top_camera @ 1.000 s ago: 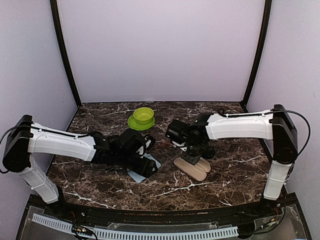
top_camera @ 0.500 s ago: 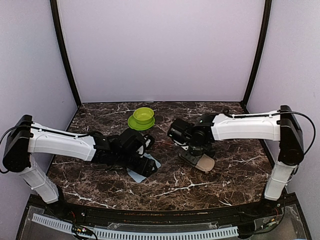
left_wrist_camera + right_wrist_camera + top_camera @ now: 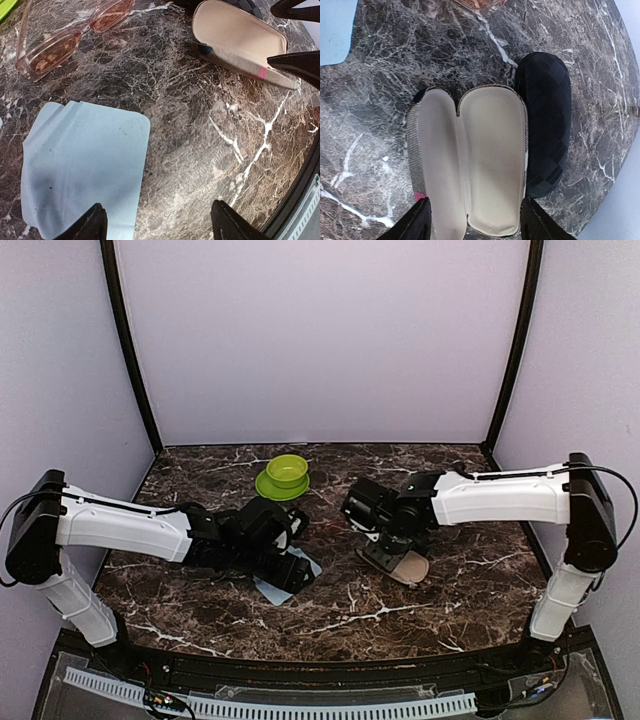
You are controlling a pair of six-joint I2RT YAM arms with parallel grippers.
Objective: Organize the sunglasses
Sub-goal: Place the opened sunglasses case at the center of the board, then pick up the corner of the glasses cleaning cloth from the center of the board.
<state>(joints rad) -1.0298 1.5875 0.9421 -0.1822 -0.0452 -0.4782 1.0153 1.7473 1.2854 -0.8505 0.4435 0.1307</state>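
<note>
Hovering claws, loose sunglasses on the marble

The dark marble table (image 3: 450,590) fills the floor of the booth. The left arm (image 3: 120,530) reaches across it from the left side towards the middle, and the right arm (image 3: 500,498) reaches in from the right. The left gripper (image 3: 157,222) hangs low over the near middle with its fingers spread wide and nothing between them. The right gripper (image 3: 475,222) is also spread, poised above an open case without pinching it.

A pale blue cloth (image 3: 80,165) lies flat on the marble under the left gripper. To its right the striped case (image 3: 470,160) lies open, its cream lining facing up. The black case (image 3: 545,120), shut and bumpy, lies touching the striped case along its far side. A green bowl (image 3: 286,473) stands near the back of the table, well apart from both cases.

The sunglasses (image 3: 65,42), with a pale pink frame and reddish lenses, lie on the bare marble just beyond the cloth, near it but not touching it. Neither claw touches them.
</note>
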